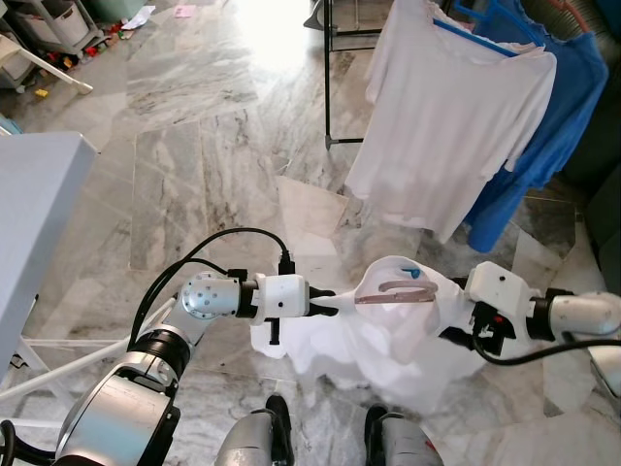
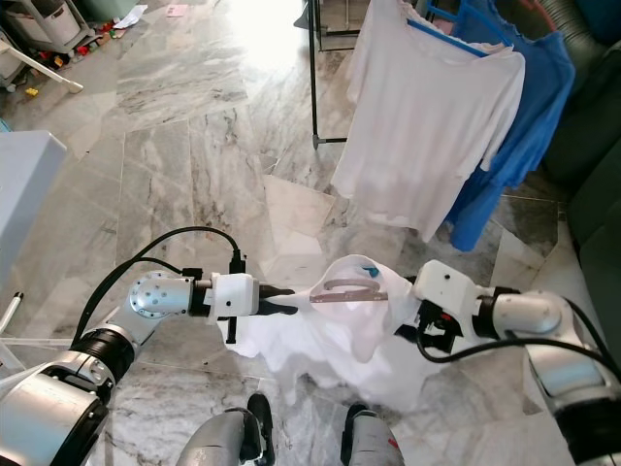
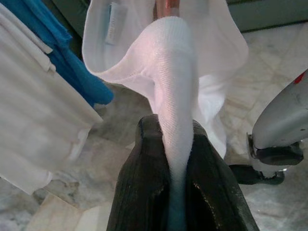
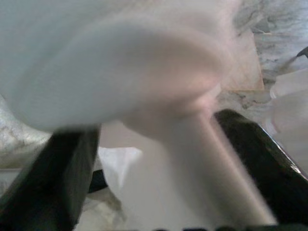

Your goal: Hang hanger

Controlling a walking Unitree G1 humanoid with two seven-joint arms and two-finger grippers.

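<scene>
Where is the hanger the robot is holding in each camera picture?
Left eye view: hanger lower centre, in the neck of the white shirt.
Right eye view: hanger just below centre.
Left wrist view: a pinkish piece past the pinched fabric, probably the hanger.
Right wrist view: cannot tell; blurred cloth.
Shared landmark: blue shirt on the rack.

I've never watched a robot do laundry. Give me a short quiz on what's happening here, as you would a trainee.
1. True or false: the left gripper pinches the white shirt.
2. What pink thing sits in the shirt's collar?
3. The rack already holds: A) towels, B) a white shirt and a blue one, C) nothing.

Key: 1 true. 2 a hanger. 3 B: the hung white shirt and blue shirt.
</scene>
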